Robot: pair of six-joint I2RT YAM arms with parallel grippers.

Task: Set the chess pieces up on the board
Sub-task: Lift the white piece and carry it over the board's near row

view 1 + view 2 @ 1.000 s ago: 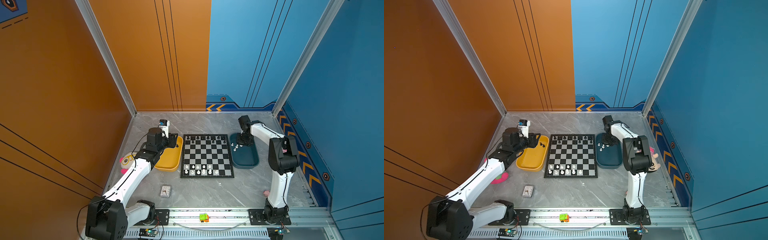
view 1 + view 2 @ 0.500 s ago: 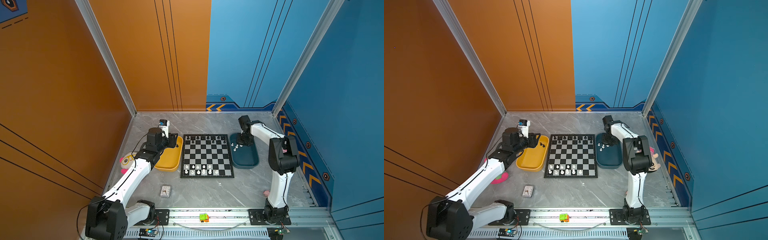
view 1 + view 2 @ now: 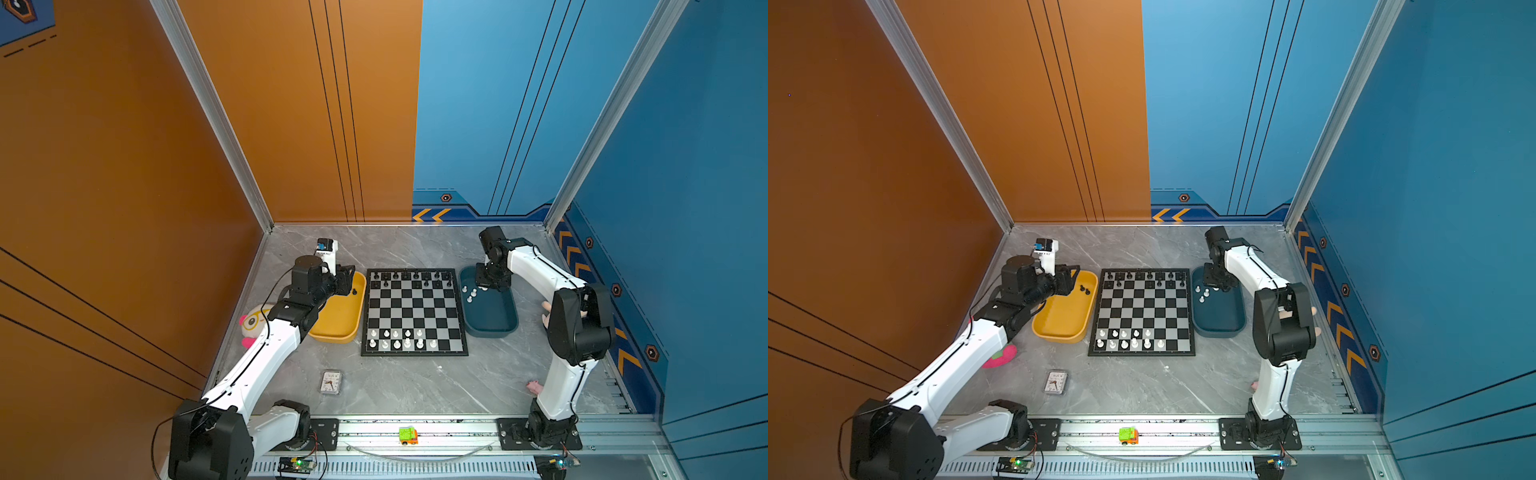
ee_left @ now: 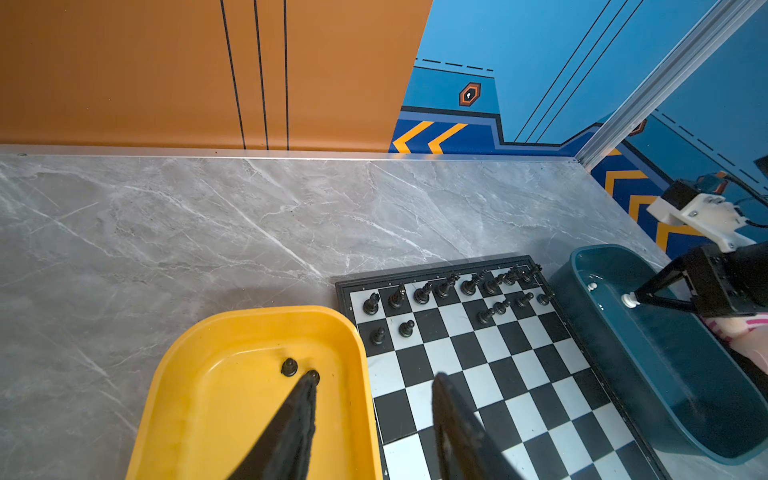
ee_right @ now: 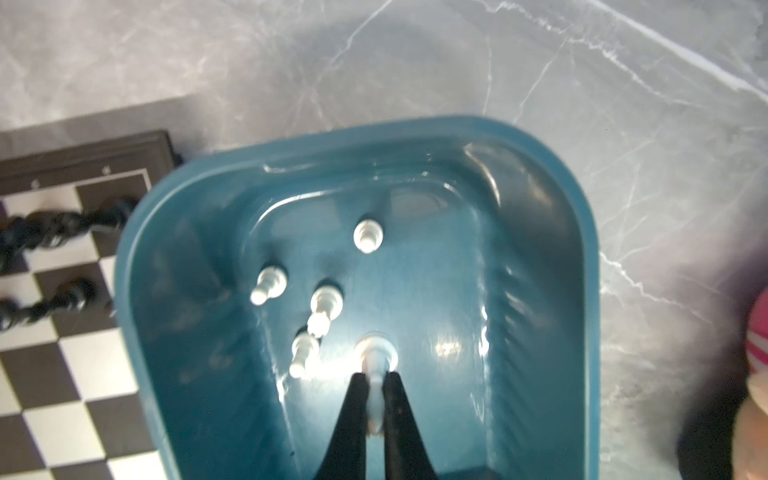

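Observation:
The board [image 3: 413, 307] lies mid-table, with black chess pieces [image 3: 409, 276] on its two far rows and white ones [image 3: 397, 338] on its two near rows. My right gripper [image 5: 376, 376] reaches down into the teal tray [image 5: 540, 291] and is shut on an upright white piece [image 5: 375, 357]. Several more white pieces [image 5: 326, 301] stand loose beside it. My left gripper [image 4: 376, 376] hangs open and empty over the rim between the yellow tray [image 4: 199, 395] and the board. Two black pieces [image 4: 289, 367] sit in that tray, just off the tip of one finger.
A small clock [image 3: 331, 381] lies in front of the board. A plush toy [image 3: 253, 322] sits left of the yellow tray, under my left arm. A pink pig [image 3: 535, 386] lies by the right arm's base. A green toy car [image 3: 408, 435] rests on the front rail.
My right gripper has finished closing on the white piece in the teal tray. That arm has risen a little; the left has barely moved.

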